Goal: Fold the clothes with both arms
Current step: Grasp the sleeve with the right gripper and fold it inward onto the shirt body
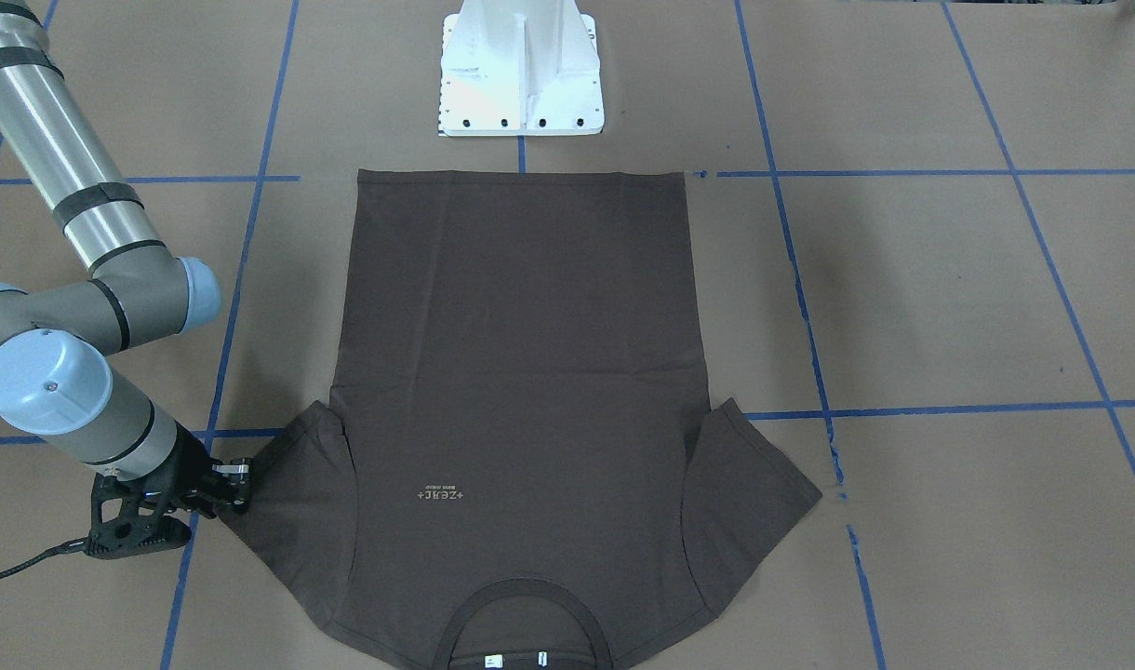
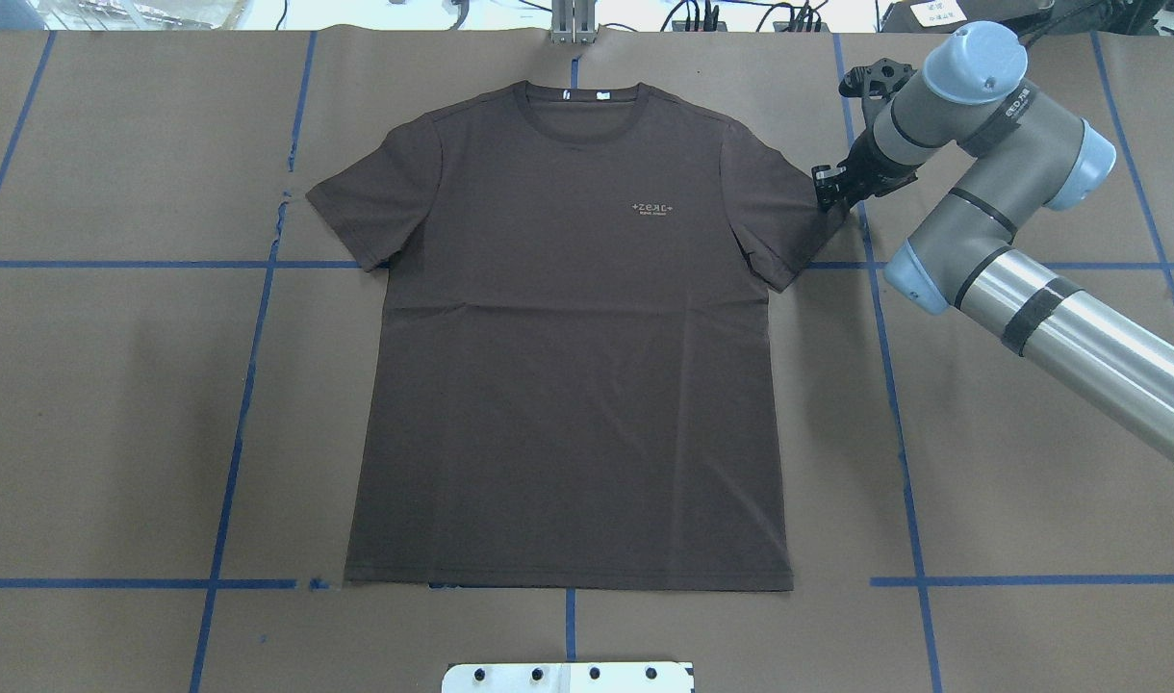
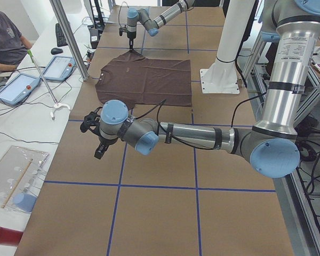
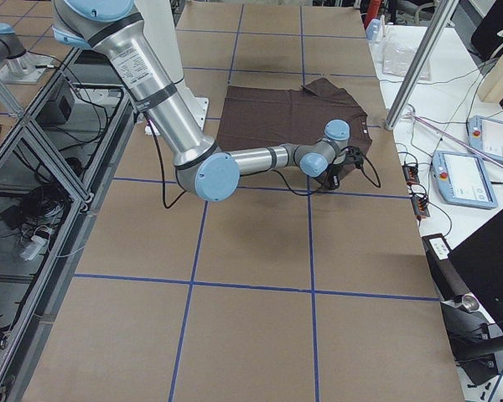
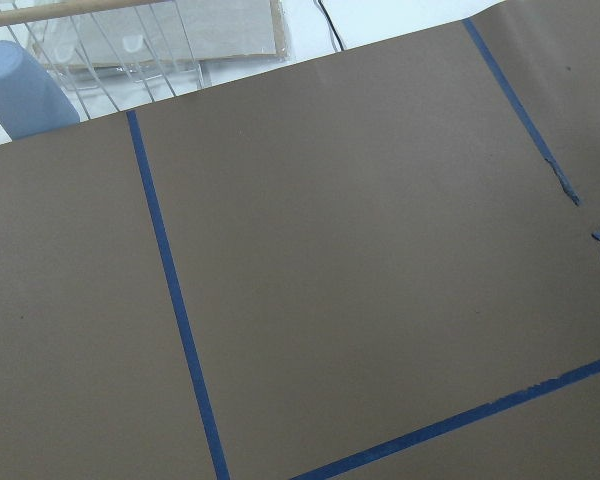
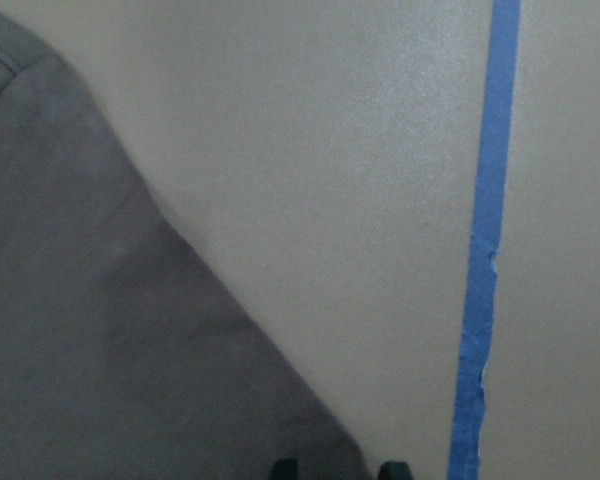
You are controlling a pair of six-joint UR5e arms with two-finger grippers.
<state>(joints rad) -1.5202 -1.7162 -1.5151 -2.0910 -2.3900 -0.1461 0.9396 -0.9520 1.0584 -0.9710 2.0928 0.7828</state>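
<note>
Right jaws slightly apart, astride T-shirt sleeve tip on desk; left jaws — wide open | chest lettering roughly "+ZEAL+"; smaller line unreadable

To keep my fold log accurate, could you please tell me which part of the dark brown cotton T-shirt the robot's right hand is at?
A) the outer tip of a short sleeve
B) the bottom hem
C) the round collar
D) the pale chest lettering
A: in the overhead view the right hand sits at the outer tip of the short sleeve of the dark brown cotton T-shirt.
</note>
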